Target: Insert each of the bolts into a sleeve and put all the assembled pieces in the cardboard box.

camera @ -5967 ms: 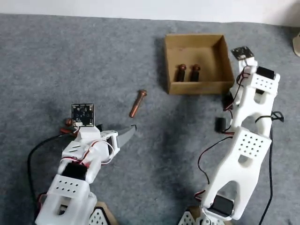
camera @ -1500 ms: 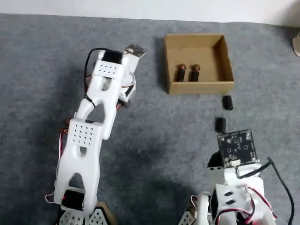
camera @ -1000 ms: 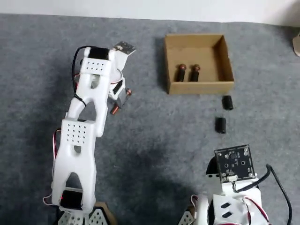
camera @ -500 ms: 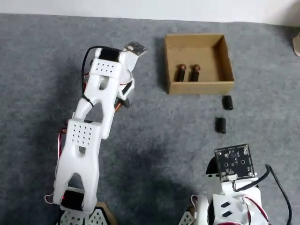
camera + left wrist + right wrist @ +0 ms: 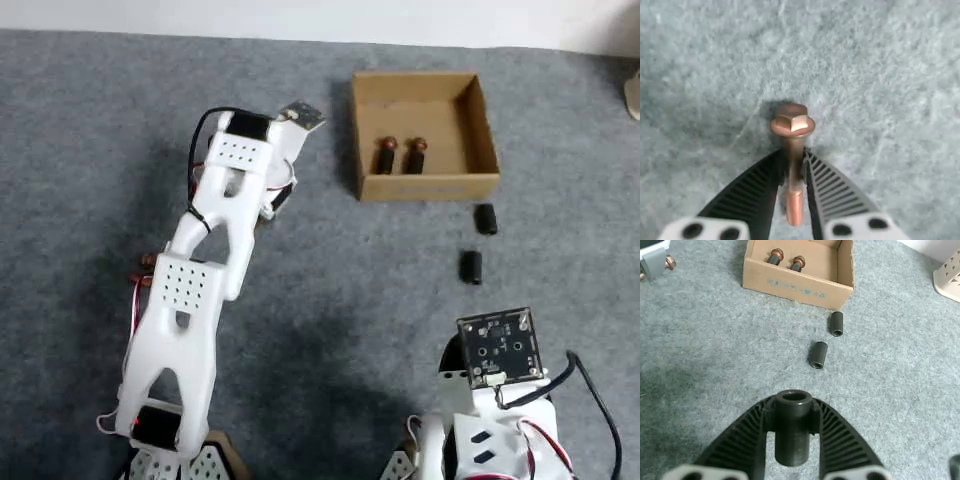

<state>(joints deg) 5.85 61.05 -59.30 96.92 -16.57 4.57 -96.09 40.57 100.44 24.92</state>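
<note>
Two parts are pinched over the grey carpeted table (image 5: pixel 350 300) — a copper hex-head bolt (image 5: pixel 792 125) in the left pincer (image 5: pixel 792 160), a black cylindrical sleeve (image 5: pixel 792 440) in the right pincer (image 5: pixel 792 407). Two loose black sleeves (image 5: pixel 836 323) (image 5: pixel 817 354) lie beside the brown cardboard box (image 5: pixel 795 286), which contains two assembled pieces (image 5: pixel 775 256) (image 5: pixel 798 262).

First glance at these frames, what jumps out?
Left hand pinches a copper bolt by its shank; right hand grips a black sleeve. The box holds two assembled pieces, and two loose sleeves lie just outside its near wall.
</note>
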